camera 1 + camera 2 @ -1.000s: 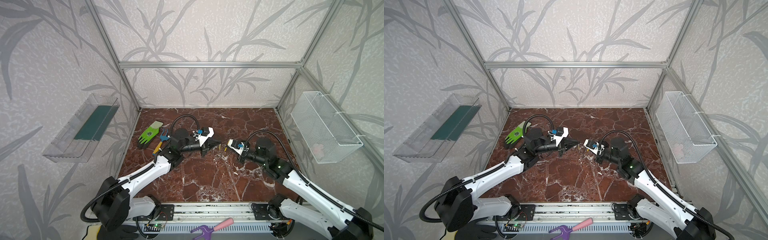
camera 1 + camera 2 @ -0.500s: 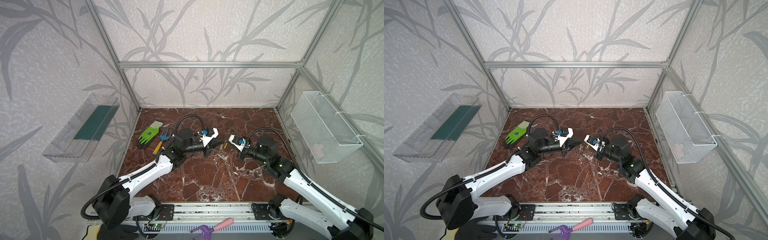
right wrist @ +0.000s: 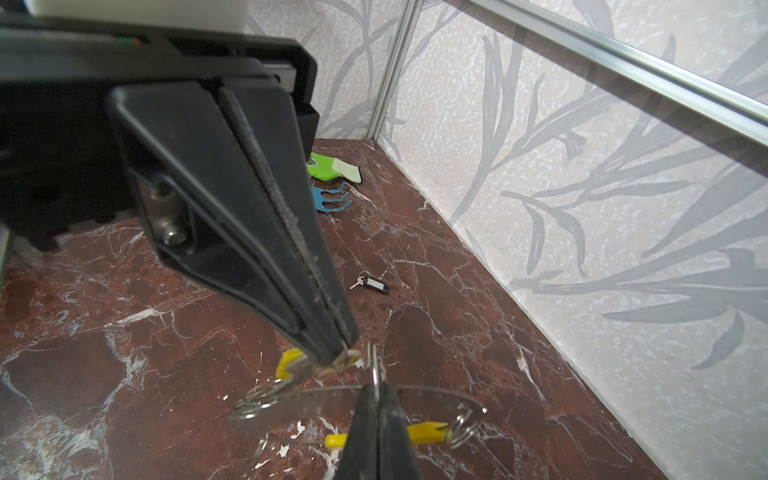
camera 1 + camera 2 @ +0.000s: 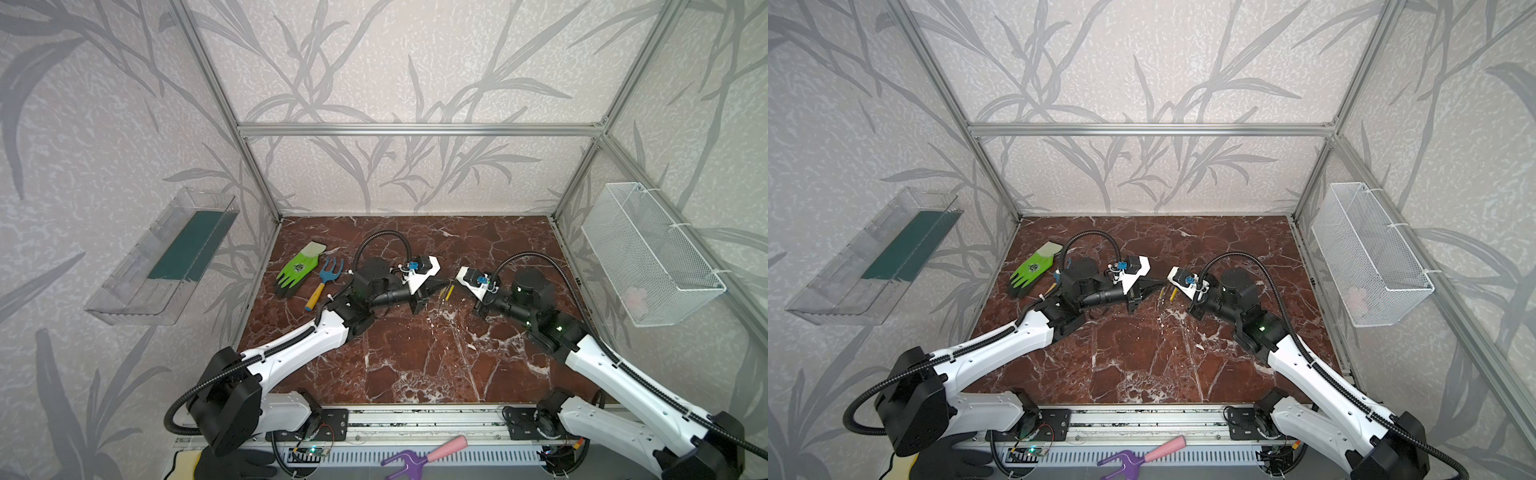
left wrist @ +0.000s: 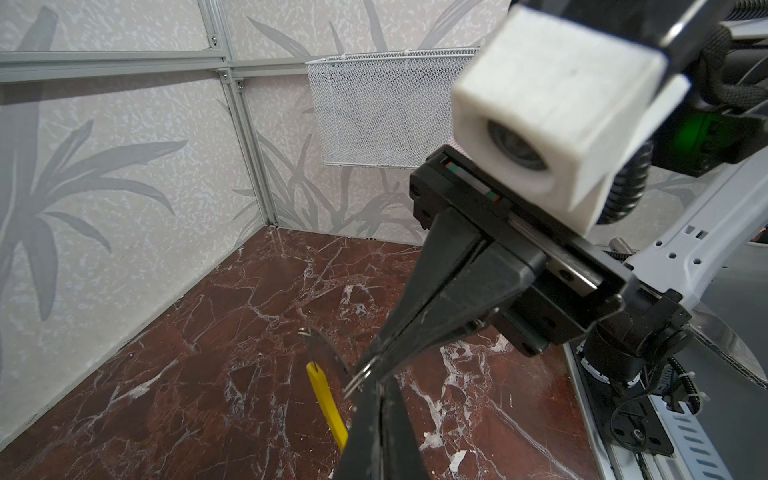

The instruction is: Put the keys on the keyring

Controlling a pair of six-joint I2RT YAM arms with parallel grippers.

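Both arms have edged together; over the marble table (image 4: 415, 365) the left gripper (image 3: 343, 353) and right gripper (image 5: 369, 369) now meet tip to tip, each pinched tight. Right holds the keyring (image 3: 436, 391) aloft, a thin grey loop with a yellow key tag hanging from it: keep it still while left, seemingly gripping the yellow-tagged key (image 3: 316, 368), feeds that key's small ring slowly on. The black-fob key (image 3: 372, 284) lies on the table, well apart.

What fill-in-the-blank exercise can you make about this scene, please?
1. The key lying free on the table has a ___ fob.
2. The glove beside the blue hand fork is mostly ___.
3. The left claw and the right claw are both ___.
Missing words: black; green; shut.
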